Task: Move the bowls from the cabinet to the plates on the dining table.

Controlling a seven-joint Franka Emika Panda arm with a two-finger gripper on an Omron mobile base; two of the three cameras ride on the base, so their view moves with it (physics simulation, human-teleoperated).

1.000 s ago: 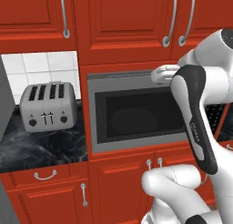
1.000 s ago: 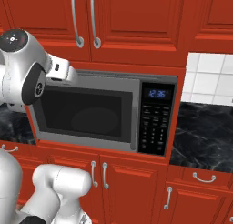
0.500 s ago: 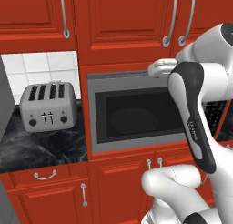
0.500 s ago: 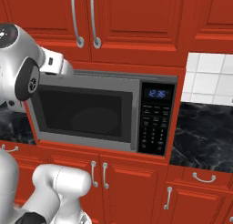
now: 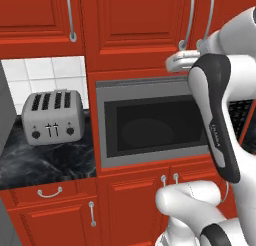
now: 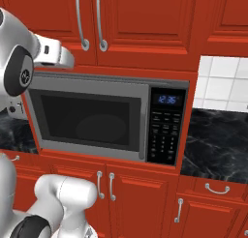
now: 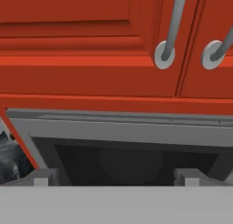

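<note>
The red cabinet [image 5: 135,25] hangs above the microwave with both doors closed, so the bowls are hidden. Its long silver handles [image 6: 99,19] run down to the doors' lower edge and show close up in the hand view as handles [image 7: 170,25]. My gripper [image 7: 116,177] is open with nothing between its fingertips [image 7: 43,176]; it points at the cabinet's bottom rail, just under the handle ends. From the base views the gripper [image 5: 175,62] [image 6: 68,58] sits level with the gap between cabinet and microwave. The plates and dining table are out of view.
A built-in grey microwave [image 5: 150,130] with a control panel [image 6: 164,130] sits right below the gripper. A silver toaster [image 5: 52,121] stands on the black marble counter [image 5: 45,165] to the left. Red drawers and lower doors [image 6: 104,184] are beneath.
The hand has risen from in front of the microwave's top edge toward the bottom of the cabinet doors. The cabinet stays closed.
</note>
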